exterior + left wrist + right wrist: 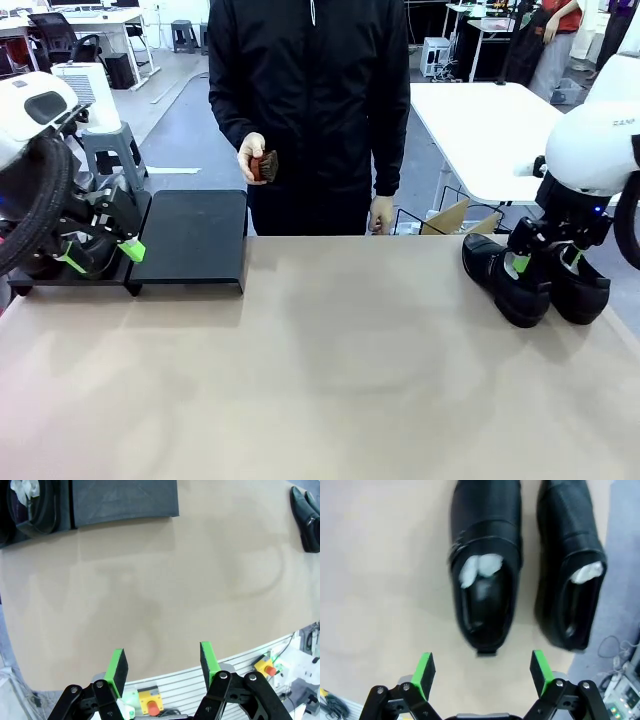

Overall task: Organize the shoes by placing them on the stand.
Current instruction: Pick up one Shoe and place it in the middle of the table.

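The left gripper (103, 255) hangs tilted over the near left part of the table (320, 380), jaws apart and empty, while the right gripper (547, 262) points down over the table's far right edge, jaws spread wide, gripping nothing.

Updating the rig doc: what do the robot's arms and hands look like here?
Both arms are glossy white shells: left arm, right arm with grey lettering. A black ribbed cable hose loops by the left arm. The left hand and right hand are black linkage frames with bright green finger pads.
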Robot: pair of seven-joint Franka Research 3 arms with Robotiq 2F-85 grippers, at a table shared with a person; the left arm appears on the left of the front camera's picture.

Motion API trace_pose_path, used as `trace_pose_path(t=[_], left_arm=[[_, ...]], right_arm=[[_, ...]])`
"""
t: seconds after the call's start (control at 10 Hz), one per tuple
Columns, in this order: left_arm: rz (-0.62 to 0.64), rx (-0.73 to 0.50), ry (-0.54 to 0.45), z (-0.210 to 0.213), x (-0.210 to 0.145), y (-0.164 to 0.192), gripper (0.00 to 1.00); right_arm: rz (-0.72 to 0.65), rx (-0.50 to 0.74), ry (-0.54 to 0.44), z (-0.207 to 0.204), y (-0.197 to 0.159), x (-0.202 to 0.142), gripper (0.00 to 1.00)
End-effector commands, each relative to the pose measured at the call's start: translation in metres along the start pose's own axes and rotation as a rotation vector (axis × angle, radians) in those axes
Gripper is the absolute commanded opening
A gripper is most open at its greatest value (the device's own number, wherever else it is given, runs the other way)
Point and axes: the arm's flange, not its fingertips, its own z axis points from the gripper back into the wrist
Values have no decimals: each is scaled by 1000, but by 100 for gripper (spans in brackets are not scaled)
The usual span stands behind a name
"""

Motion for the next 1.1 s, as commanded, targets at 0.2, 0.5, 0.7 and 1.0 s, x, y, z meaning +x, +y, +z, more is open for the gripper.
trace_pose_path(t=[0.2, 0.5, 0.7, 1.0], left_arm=[[-6, -22, 7, 1, -1, 2, 76], [-6, -22, 7, 1, -1, 2, 76], [-6, -22, 7, 1, -1, 2, 76], [-6, -22, 7, 1, -1, 2, 76]], right_arm=[[-87, -39, -67, -14, -17, 36, 100], [-71, -5, -41, -16, -20, 35, 100], [-120, -2, -36, -21, -20, 36, 100], [-121, -1, -34, -25, -24, 39, 90]])
